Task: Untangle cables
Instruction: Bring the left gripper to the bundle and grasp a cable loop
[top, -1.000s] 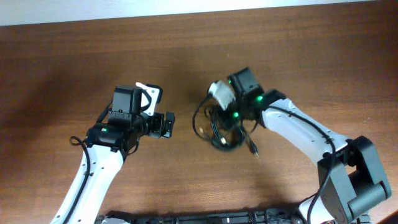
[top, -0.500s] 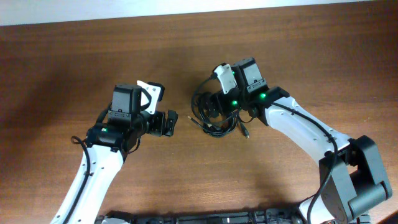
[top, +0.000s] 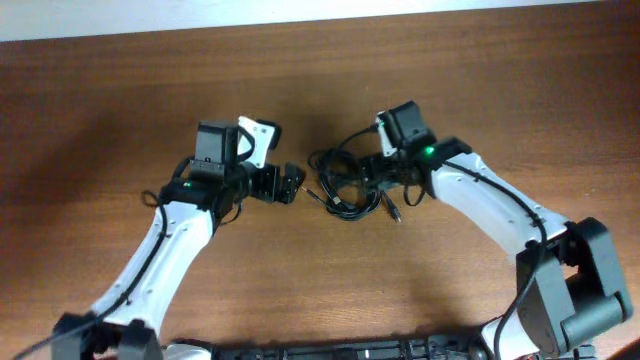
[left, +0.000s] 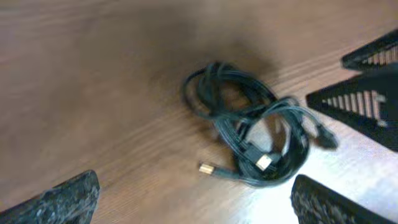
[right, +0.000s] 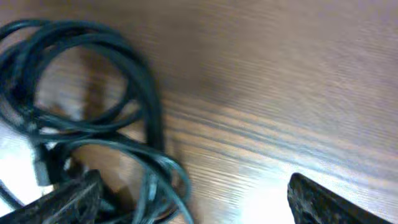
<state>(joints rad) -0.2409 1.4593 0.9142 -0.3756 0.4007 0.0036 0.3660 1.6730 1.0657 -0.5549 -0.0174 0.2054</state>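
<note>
The cables (top: 340, 195), thin black tangled loops, lie on the table (top: 100, 150) between the arms, long axis ten to four o'clock, one plug toward five. The left end effector (top: 290, 186) and right end effector (top: 380, 178) both gape apart.

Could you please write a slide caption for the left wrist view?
Tangled black cables lie on the wooden table ahead of the open left pincer.

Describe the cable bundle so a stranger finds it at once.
On the brown wooden table, look between the white left arm and white right arm. A small tangle of thin black cables lies free there, a gold-tipped plug sticking out.
</note>
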